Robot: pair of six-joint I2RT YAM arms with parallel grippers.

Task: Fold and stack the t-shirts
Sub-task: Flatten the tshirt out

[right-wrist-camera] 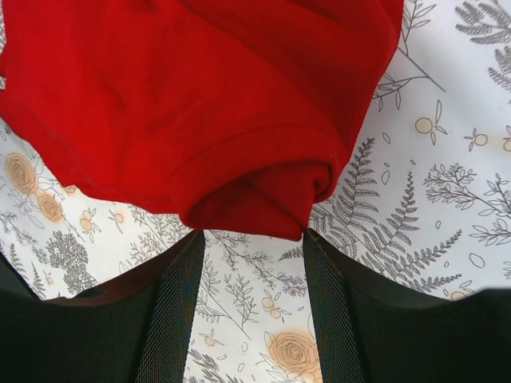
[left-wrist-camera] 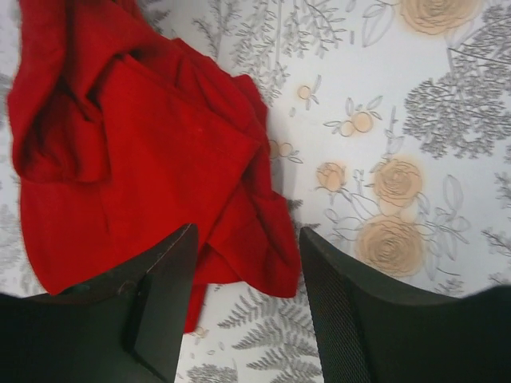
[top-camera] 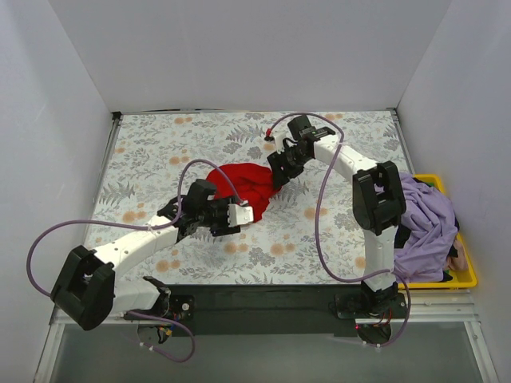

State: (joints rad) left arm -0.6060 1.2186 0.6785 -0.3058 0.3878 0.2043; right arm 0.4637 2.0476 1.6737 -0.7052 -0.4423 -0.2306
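Your left fingers [left-wrist-camera: 180, 259] are spread apart and hold nothing. The red t-shirt [left-wrist-camera: 136, 152] lies crumpled on the table [left-wrist-camera: 415, 112], ahead of these fingers and more to their left. Its near hem reaches into the gap between them, and the left finger covers a part of the cloth edge. Your right fingers [right-wrist-camera: 185, 267] are also spread wide, with nothing between them. The rolled hem of the same red t-shirt is directly ahead of their tips; I cannot tell if it touches them. Further right, the lilac t-shirt [top-camera: 427, 223] is heaped in the yellow bin [top-camera: 468, 275], well apart from both pairs of fingers.
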